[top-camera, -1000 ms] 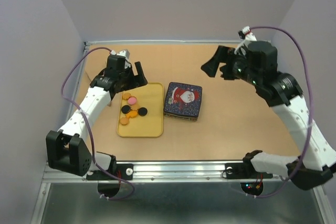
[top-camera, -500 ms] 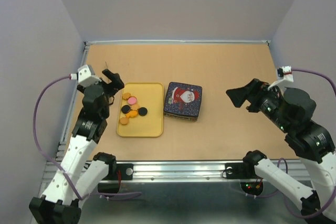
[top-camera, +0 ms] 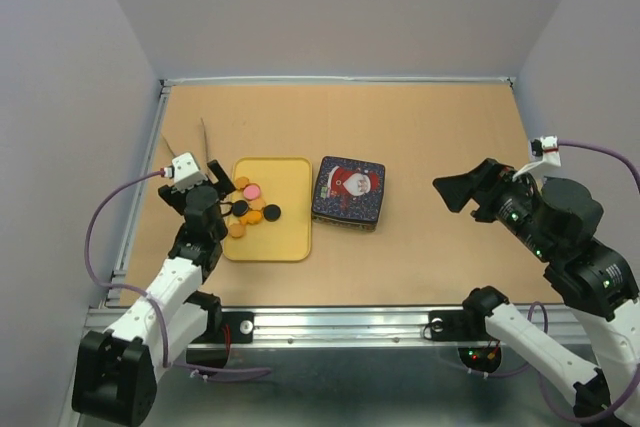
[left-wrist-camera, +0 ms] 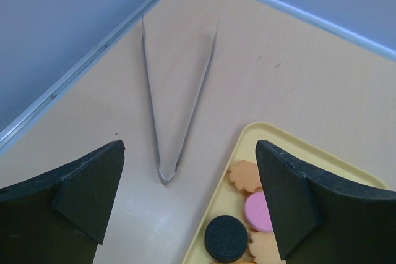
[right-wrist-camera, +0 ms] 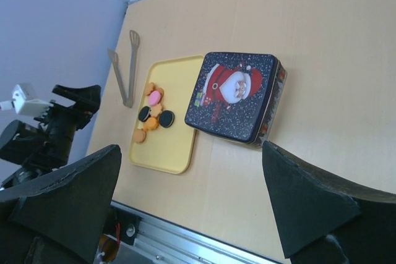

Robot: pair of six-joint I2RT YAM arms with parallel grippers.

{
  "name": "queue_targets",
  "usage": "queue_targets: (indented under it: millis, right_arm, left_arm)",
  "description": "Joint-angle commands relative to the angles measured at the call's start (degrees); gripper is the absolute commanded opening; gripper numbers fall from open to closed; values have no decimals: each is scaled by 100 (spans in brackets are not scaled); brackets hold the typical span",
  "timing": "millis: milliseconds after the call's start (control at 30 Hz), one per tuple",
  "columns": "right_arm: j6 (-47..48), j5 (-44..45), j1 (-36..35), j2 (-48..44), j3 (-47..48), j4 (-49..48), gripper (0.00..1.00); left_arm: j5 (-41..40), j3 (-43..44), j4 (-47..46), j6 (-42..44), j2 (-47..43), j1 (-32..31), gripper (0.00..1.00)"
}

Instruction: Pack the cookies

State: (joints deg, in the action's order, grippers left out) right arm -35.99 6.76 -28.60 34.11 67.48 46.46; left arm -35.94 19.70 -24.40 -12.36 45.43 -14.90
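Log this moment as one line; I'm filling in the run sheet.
left gripper: open, empty | right gripper: open, empty | cookies: on yellow tray | tin: lid on | tongs: on table beside tray

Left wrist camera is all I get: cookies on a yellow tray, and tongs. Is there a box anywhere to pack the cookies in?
Observer: Yes. A tin with Santa on it sits on the table just right of the tray.
Operator: Is it open? And where's the other hand?
Observer: Its lid is on. The right hand hovers open and empty, well to the tin's right.
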Motion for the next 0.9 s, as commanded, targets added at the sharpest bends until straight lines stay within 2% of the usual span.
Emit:
queue_targets:
  millis: [0,167,233,267,467,633,700,767,867]
  right_arm:
    - [-101,-254,-23,78,-60,-58,100]
    - [-136,-281,-23,245,28,12,100]
    - [-145,-298,-23,342,63,21,100]
    - [-163,-281,-23,377,115,39,100]
    - [-295,-71,-23,360,134,118,100]
    - [-444,62,-23,298,107,144,100]
    - [-523,123,-32,281,90,144,100]
    - [-558,167,-32,289,54,144,100]
    - [-585,167,-32,316,19,144,100]
  left_arm:
    - [-361,-440,-1609,138,457,127,99]
    - [-10,-723,-3208,294,1511,381,99]
    - [210,-503,-3053,487,1932,461,99]
    - [358,-511,-3558,602,2074,479,99]
    - [1220,-231,-4650,1095,2874,786,99]
    - [1484,226,-4477,1210,3453,1076,99]
    - [1616,140,-5001,1209,3639,1147,99]
    - [2038,192,-4758,1385,3631,1147,99]
    - [2449,-385,-5669,1526,3587,1164,99]
